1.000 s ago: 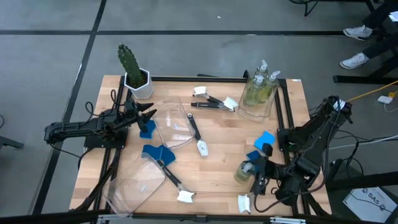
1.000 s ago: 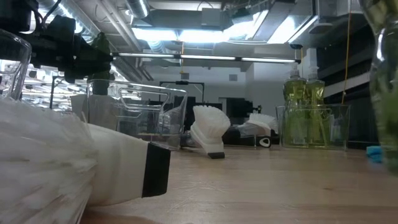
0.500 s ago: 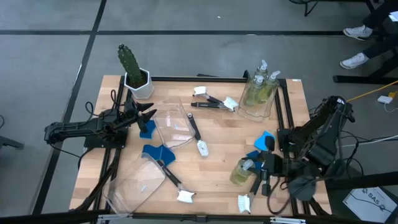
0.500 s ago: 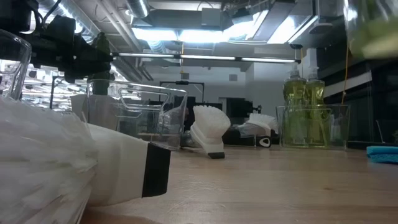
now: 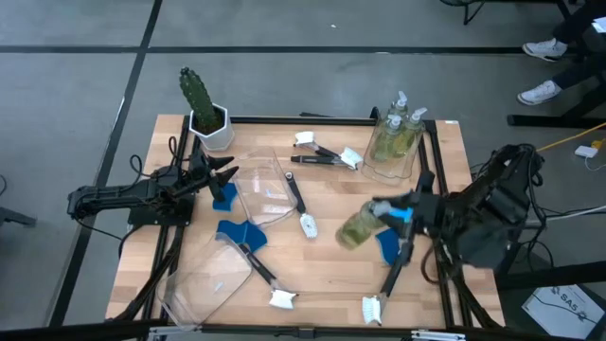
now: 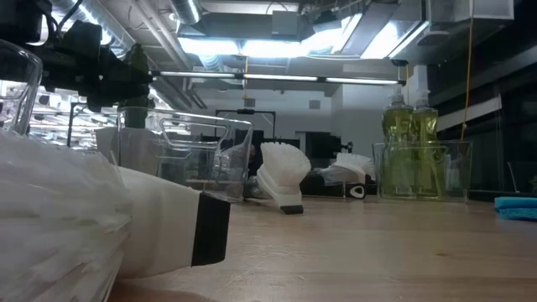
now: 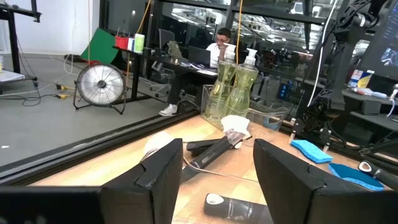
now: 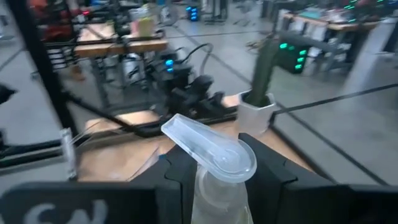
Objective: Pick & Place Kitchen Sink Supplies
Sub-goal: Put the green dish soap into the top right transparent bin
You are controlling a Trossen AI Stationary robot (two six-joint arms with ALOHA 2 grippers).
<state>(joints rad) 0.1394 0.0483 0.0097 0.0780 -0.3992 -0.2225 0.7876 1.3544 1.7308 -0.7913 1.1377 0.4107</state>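
Bare wood lies open in the middle of the desk [image 5: 331, 204], between the dish brush [image 5: 299, 204] beside the tipped clear bin [image 5: 265, 194] and the right tool [image 5: 402, 210], which hangs there closed on a soap bottle [image 5: 358, 227]. Toward the far edge, a clear bin of soap bottles [image 5: 393, 147] and two crossed brushes [image 5: 327, 154] block the way. The near edge is cluttered by another tipped bin [image 5: 210, 279], brushes [image 5: 275, 289] and blue sponges [image 5: 237, 232]. The left tool [image 5: 227, 172], fingers spread, sits near the potted cactus [image 5: 201, 104].
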